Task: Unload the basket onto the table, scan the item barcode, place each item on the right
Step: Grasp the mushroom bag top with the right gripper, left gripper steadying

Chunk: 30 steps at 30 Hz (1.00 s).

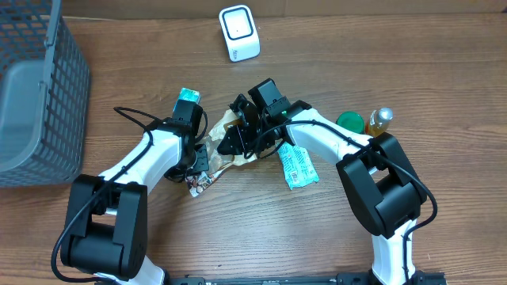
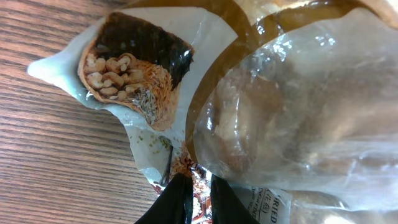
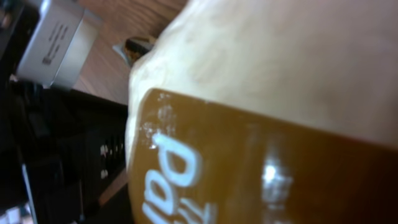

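The item is a clear and brown snack bag (image 1: 230,162) with a picture of cashews (image 2: 127,74), lying between the two arms at the table's centre. My left gripper (image 2: 198,186) is shut on the bag's printed lower edge; in the overhead view the left gripper (image 1: 198,154) sits at the bag's left side. My right gripper (image 1: 238,138) is pressed against the bag's right side. The bag's brown band with white letters (image 3: 249,168) fills the right wrist view and hides the fingers. The white scanner (image 1: 239,33) stands at the back. No barcode shows.
A grey mesh basket (image 1: 32,95) stands at the far left. A teal and white packet (image 1: 297,166) lies right of the bag. A green lid (image 1: 350,121) and a yellow bottle (image 1: 380,120) stand further right. A teal box (image 1: 188,96) sits behind the left gripper.
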Each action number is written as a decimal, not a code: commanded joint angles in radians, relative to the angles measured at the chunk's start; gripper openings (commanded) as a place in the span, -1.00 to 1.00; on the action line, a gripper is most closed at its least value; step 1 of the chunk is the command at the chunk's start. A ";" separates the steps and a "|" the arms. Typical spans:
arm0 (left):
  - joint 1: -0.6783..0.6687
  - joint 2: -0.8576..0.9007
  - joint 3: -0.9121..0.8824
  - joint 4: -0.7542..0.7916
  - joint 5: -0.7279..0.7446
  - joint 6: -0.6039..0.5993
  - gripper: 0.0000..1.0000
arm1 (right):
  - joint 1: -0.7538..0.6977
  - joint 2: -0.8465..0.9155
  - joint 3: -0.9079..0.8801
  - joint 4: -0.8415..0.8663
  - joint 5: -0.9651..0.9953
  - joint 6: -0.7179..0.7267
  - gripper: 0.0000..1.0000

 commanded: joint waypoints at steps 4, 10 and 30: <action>-0.006 0.048 -0.013 0.012 -0.002 0.015 -0.66 | 0.005 0.006 -0.008 0.006 -0.032 -0.001 -0.37; -0.006 0.048 -0.013 0.012 -0.002 0.015 -0.58 | 0.005 0.006 -0.008 0.005 -0.031 -0.001 -0.55; 0.106 -0.148 0.188 -0.172 0.028 0.020 -0.67 | 0.004 0.006 -0.008 -0.012 0.014 -0.001 -0.93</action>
